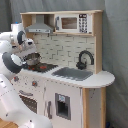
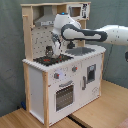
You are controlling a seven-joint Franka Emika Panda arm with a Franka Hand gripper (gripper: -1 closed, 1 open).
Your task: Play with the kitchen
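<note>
The robot's gripper (image 2: 50, 50) hung over the black stovetop (image 2: 52, 60) of the kitchen (image 2: 65, 75), its tip low above the red rings at the back of the burners; whether it was apart or together could not be told from either exterior view. In the first exterior view a small silver pot-like object (image 1: 33, 60) sat on the stovetop just beside the wrist, though contact between the two was not clear. The white arm (image 2: 90, 34) reached in from the second exterior view's right, passing above the sink (image 1: 74, 73) and black faucet (image 1: 85, 58). The kitchen stood on a wooden floor (image 2: 100, 112) before a grey backdrop, its oven door (image 2: 64, 94) closed, the knobs (image 2: 64, 74) untouched and the microwave (image 1: 71, 23) shut on the upper shelf beside the grey hood (image 1: 39, 25). Judged from this, play appeared to be centred on the stove, with the oven, sink and microwave not yet explored.
</note>
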